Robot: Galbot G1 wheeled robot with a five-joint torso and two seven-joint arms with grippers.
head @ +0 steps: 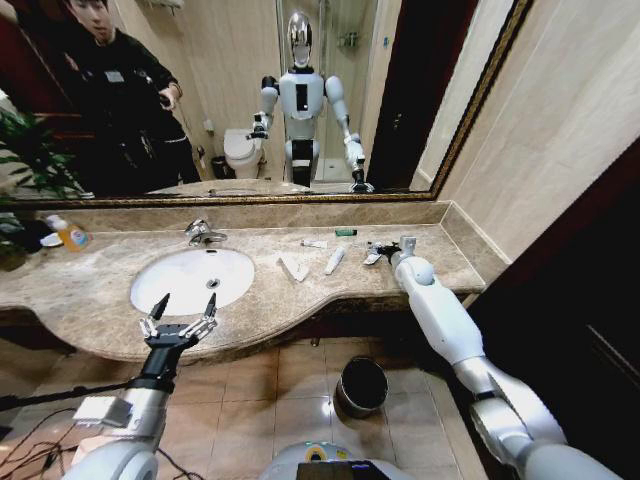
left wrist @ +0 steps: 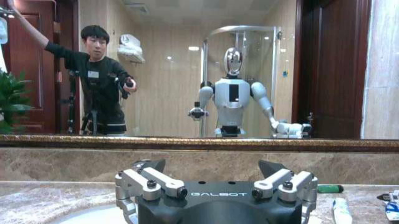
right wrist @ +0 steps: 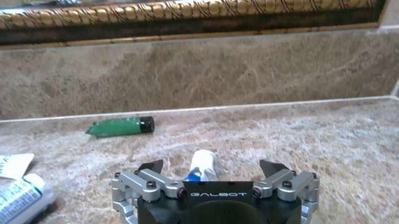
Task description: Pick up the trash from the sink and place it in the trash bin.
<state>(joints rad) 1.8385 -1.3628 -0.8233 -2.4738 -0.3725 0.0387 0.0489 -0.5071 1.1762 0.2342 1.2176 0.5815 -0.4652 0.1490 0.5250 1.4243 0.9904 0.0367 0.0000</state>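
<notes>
Nearby, trash bin [head: 362, 385] on floor

Warm indoor light, wide-angle bending at head view edges, right wrist view soft, mirror glare

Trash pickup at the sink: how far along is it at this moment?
Nothing looks binned yet; the trash bin on the floor shows nothing inside. In hand: the right gripper, open, straddles a small white tube on the countertop. Left: the green tube, two white tubes and a paper wrapper. The left gripper hovers open at the sink.
</notes>
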